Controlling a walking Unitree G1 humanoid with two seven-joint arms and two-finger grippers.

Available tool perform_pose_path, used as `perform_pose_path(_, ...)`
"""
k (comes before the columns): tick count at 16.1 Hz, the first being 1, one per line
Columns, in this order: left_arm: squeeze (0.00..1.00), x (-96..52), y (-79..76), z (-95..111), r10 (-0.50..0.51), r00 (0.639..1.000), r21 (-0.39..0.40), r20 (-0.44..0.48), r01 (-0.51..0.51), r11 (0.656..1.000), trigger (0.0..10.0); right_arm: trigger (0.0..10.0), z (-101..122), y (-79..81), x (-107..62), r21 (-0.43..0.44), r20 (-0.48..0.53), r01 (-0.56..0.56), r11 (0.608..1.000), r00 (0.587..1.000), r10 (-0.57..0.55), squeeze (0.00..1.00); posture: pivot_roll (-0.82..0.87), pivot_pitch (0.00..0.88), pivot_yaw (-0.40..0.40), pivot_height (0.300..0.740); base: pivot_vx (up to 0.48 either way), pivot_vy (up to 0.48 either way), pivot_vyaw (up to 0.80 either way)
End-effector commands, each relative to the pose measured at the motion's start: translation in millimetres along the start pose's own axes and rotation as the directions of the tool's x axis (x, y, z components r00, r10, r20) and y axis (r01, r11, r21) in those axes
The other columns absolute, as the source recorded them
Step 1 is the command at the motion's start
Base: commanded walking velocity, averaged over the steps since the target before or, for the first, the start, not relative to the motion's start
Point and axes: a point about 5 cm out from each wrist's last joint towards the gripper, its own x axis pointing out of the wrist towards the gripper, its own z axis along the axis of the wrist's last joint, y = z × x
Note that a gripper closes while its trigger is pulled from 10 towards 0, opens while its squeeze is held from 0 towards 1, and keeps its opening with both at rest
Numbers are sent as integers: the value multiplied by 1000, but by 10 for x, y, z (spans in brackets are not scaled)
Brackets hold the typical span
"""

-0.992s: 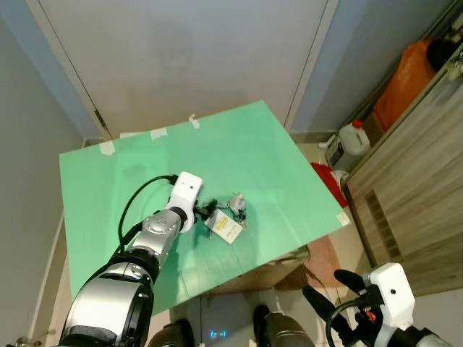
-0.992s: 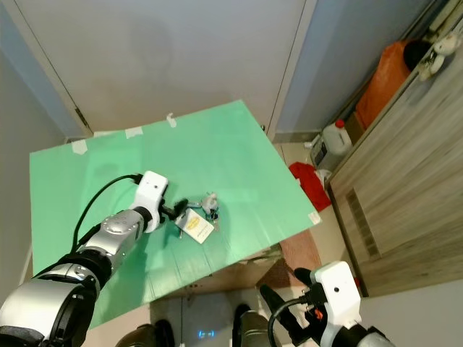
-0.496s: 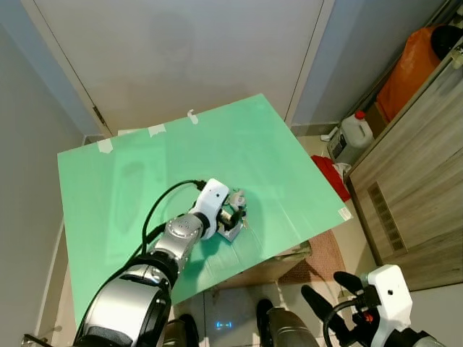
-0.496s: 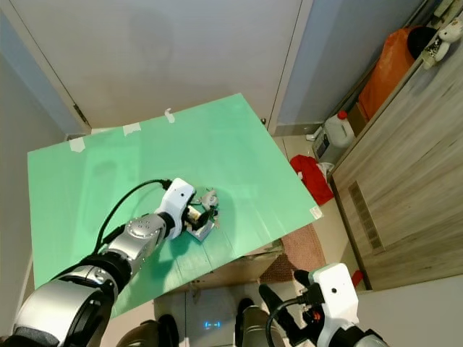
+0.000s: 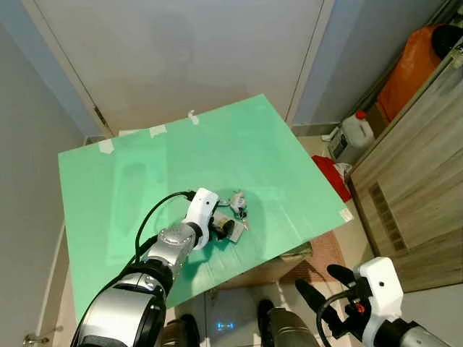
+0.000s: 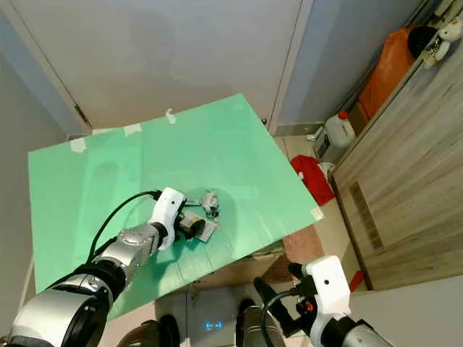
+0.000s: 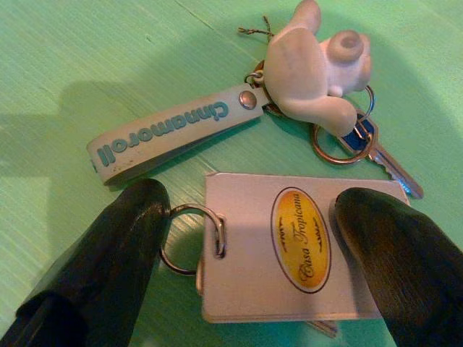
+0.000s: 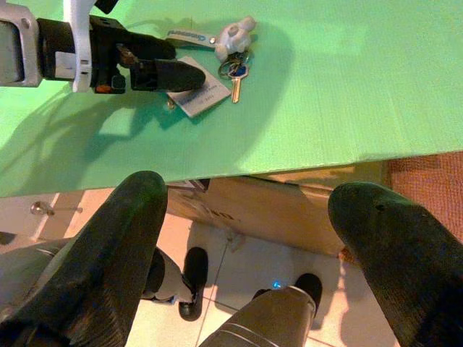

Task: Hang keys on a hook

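The left arm reaches forward toward one o'clock, its wrist low and tilted downward. The left gripper (image 7: 246,238) has its two black fingers (image 7: 108,253) spread wide apart and lowered. The right arm hangs low at about five o'clock, and the right gripper (image 8: 253,246) has its fingers (image 8: 123,238) parted.

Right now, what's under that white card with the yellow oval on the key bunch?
The white card lies flat on the green table sheet, between the open left gripper's fingers. A bit of metal, perhaps a key tip, pokes out from its edge; the rest underneath is covered.
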Motion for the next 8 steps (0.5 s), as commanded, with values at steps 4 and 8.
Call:
perform_pose_path(4, 0, -86, -81, -492, -18, 990, -107, -137, 3, 994, 10000, 10000, -72, -10, 106, 12, -21, 0, 1000, 1000, 0, 0, -308, 182, 26, 740, 0, 0, 0)
perform_pose_path(8, 0, -176, -123, -758, -30, 987, -155, -159, 5, 988, 10000, 10000, -5, -44, 295, 12, 26, -10, 1000, 1000, 10, 0, -264, 144, 50, 740, 0, 0, 0)
